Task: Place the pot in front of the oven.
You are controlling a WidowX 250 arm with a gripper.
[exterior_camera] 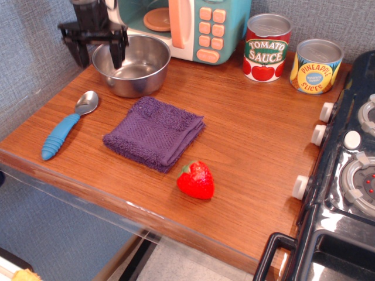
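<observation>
The shiny steel pot [136,67] stands on the wooden counter at the back left, right in front of the teal and cream toy oven [224,23] with its peach handle and buttons. My black gripper [98,54] hangs over the pot's left rim. It is open, with one finger [117,55] inside the pot and the other outside it on the left. It holds nothing.
A purple folded cloth [155,132] lies mid-counter, a blue-handled spoon [65,127] to its left and a toy strawberry [196,180] in front. Tomato sauce [266,48] and pineapple [316,66] cans stand at the back right. A black stove [345,175] fills the right side.
</observation>
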